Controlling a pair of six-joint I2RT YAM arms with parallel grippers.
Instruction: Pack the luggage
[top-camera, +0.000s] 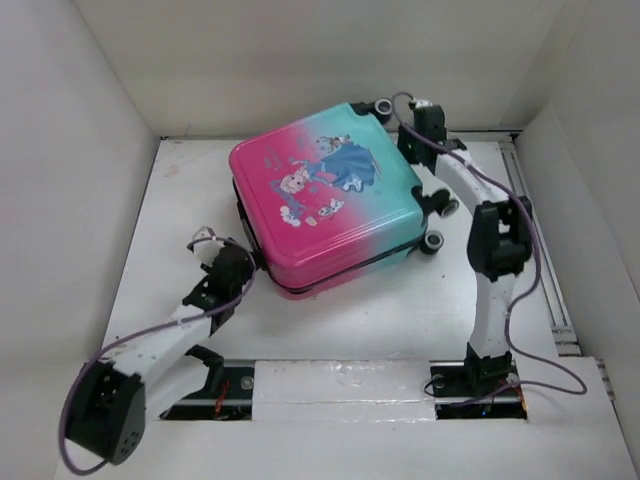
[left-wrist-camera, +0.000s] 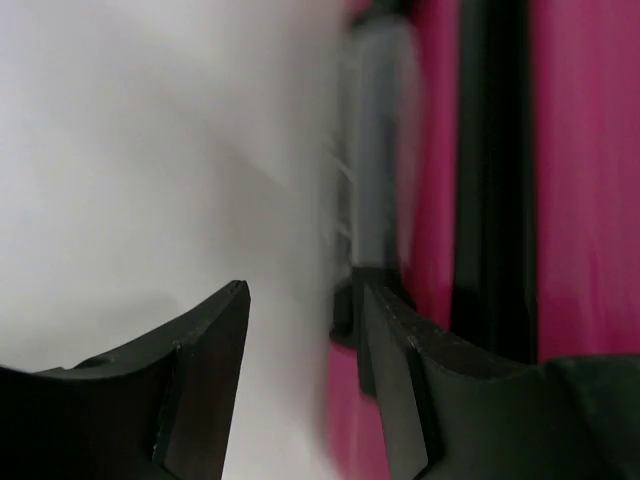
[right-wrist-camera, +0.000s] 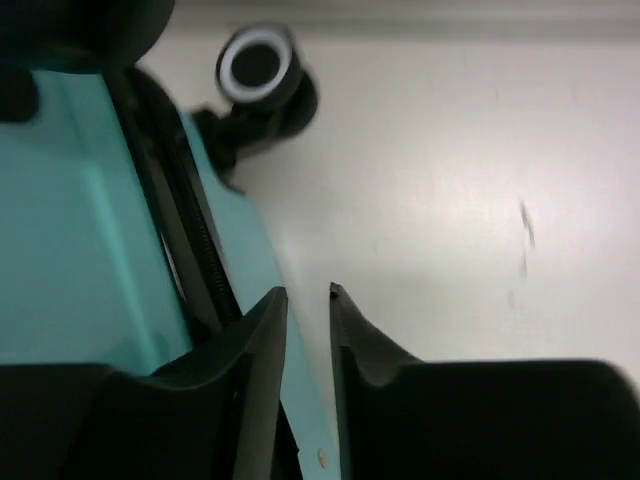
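Left end effector (left-wrist-camera: 301, 300) stands half open at the pink near corner of the luggage (top-camera: 320, 190), with mostly bare worktop (top-camera: 400, 300) showing between its fingers. Right end effector (right-wrist-camera: 308, 292) sits at the teal edge near a wheel (right-wrist-camera: 255, 65), fingers almost together; I cannot tell if they pinch anything. The luggage lies flat mid-worktop, print up.

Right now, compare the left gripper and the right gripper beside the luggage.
The left gripper sits at the pink near side of the luggage; the right gripper sits at its teal far corner, by a wheel. The left gripper's jaws gape wider; the right gripper's are nearly closed. Both hold nothing.
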